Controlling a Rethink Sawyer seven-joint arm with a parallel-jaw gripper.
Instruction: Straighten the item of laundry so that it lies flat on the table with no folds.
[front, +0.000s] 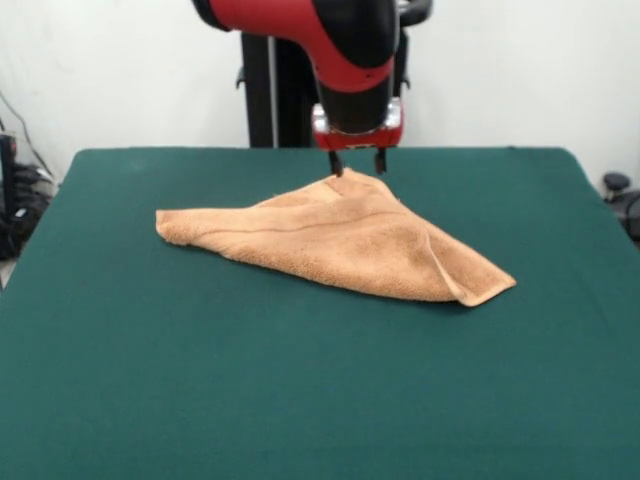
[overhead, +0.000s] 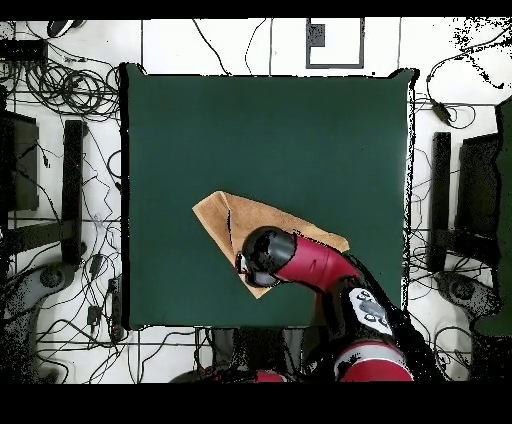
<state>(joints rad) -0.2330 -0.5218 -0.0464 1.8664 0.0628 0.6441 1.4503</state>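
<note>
The peach-orange towel (front: 340, 235) lies folded into a rough triangle near the middle of the dark green table (front: 300, 400). A crease runs along its left half, and its right corner is doubled over. My gripper (front: 357, 168) hangs tilted at the towel's far corner, open, with the left fingertip (front: 336, 166) touching the towel's peak and the right one just beyond the cloth. In the overhead view the towel (overhead: 225, 215) shows on the table (overhead: 300, 130), and my red arm (overhead: 300, 260) covers part of the towel and hides the gripper.
The robot's black pedestal (front: 270, 90) stands behind the table's far edge. Cables and stands (overhead: 70, 200) lie on the floor around the table. Green cloth surrounds the towel on all sides.
</note>
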